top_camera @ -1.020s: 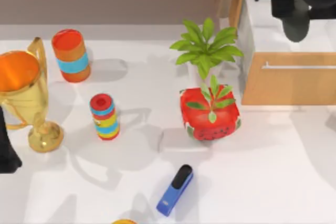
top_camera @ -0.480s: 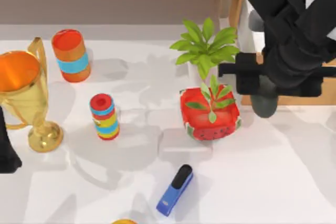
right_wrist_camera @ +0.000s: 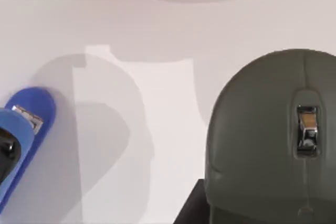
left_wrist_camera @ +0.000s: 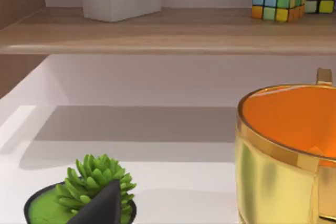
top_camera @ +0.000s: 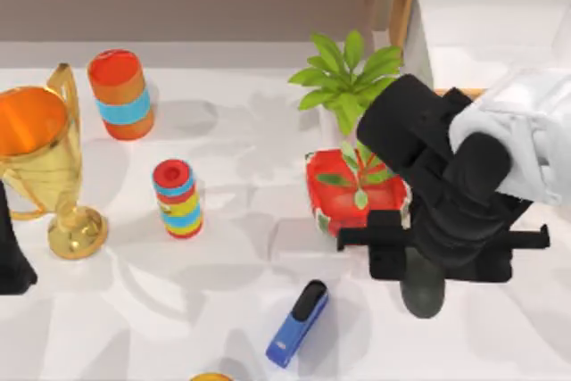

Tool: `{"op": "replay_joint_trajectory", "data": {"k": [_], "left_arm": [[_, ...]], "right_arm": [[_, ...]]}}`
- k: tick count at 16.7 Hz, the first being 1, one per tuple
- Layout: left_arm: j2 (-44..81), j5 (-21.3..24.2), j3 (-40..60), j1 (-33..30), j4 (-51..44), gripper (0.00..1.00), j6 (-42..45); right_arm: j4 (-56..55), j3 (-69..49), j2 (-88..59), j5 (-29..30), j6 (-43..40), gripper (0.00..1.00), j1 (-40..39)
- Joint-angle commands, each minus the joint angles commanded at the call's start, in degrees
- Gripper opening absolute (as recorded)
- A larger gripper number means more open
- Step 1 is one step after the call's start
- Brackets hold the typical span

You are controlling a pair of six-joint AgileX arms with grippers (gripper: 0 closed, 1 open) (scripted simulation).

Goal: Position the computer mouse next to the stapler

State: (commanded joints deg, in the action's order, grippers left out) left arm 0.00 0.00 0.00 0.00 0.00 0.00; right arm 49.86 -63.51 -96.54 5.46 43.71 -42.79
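The blue stapler with its black top arm lies slanted near the table's front edge. My right gripper is shut on the dark grey computer mouse, holding it over the table just right of the stapler, with a gap between them. In the right wrist view the mouse looms close and the stapler's blue end lies off to one side. At the table's left edge my left gripper stays parked beside the gold trophy.
A red watermelon-patterned pot with a green plant stands just behind the right arm. A striped can, an orange can and a gold trophy stand at the left. An open white drawer is at the back right.
My right arm has swung from over the back-right drawer forward past the plant pot, carrying the mouse to a spot right of the stapler. The stapler and left arm have not moved.
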Motion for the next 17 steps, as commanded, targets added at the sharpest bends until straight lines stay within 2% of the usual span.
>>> {"op": "replay_joint_trajectory", "data": {"k": [6,17], "left_arm": [[0.00,0.00,0.00,0.00,0.00,1.00,0.00],[0.00,0.00,0.00,0.00,0.00,1.00,0.00]], "right_arm": [[-2.99,3.21,-2.42,-1.47,3.48,0.00,-3.35],[-3.16,2.91,-1.79,-1.43,3.50,0.00,-3.12]]}}
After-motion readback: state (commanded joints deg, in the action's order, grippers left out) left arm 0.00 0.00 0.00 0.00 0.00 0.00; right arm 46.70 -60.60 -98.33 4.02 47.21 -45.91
